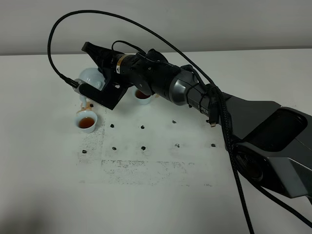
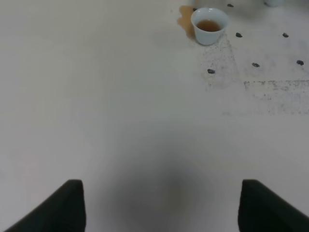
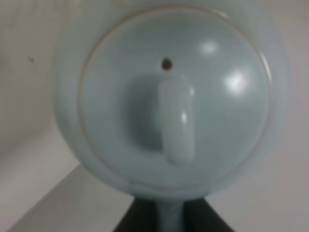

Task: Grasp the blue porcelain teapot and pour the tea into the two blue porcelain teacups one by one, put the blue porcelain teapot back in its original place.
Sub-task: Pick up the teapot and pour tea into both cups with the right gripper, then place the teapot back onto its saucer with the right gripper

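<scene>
On the white table [image 1: 161, 195] stand two small pale blue glossy teacups, the nearer [image 1: 86, 121] and the farther [image 1: 143, 96], both holding brown tea. Beyond the nearer cup, one round-bellied pale blue porcelain teapot [image 1: 92, 78] hangs tilted, spout down toward that cup, its handle pinched by the right gripper [image 1: 97, 73]. The left gripper [image 2: 161, 205] hovers with fingers spread, holding nothing.

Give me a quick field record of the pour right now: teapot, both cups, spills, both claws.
teapot: blue porcelain teapot tipped, spout over the near-left teacup
held by: right claw, shut on the teapot's handle
left teacup: holds brown tea, under the spout
far teacup: holds brown tea, partly hidden by the arm
spill: brown tea puddle on the table beside the left teacup
left claw: open, empty, away from the cups
</scene>
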### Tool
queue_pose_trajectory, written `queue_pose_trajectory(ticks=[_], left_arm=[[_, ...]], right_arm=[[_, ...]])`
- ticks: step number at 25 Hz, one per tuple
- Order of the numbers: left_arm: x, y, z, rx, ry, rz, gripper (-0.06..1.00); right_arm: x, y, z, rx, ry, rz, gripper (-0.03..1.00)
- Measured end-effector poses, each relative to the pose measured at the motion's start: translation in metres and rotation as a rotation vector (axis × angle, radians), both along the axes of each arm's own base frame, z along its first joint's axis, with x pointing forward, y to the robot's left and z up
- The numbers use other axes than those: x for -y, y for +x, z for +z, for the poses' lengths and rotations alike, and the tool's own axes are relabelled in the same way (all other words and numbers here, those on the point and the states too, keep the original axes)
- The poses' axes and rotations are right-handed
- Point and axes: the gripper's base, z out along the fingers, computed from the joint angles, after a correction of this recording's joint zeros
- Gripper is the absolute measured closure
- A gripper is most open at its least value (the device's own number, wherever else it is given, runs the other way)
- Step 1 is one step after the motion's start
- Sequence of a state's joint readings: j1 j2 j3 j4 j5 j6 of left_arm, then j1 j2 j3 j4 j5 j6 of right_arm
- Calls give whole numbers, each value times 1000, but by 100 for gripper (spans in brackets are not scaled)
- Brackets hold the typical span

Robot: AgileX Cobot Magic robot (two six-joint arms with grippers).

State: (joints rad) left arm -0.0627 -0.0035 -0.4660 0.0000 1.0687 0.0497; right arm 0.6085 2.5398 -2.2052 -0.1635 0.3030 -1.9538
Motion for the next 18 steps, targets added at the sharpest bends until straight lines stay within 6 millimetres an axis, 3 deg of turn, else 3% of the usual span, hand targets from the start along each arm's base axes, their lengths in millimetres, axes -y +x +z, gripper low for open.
queue_pose_trajectory(ticks=[8, 11, 18], left_arm=[[0, 0, 0, 0, -1, 1, 28], [0, 0, 0, 0, -1, 1, 28], [0, 0, 0, 0, -1, 1, 28]], right_arm=[[5, -4, 3, -117, 33, -82, 88], [9, -8, 25, -149, 79, -132, 88], [30, -30, 105, -295, 266, -365, 88]])
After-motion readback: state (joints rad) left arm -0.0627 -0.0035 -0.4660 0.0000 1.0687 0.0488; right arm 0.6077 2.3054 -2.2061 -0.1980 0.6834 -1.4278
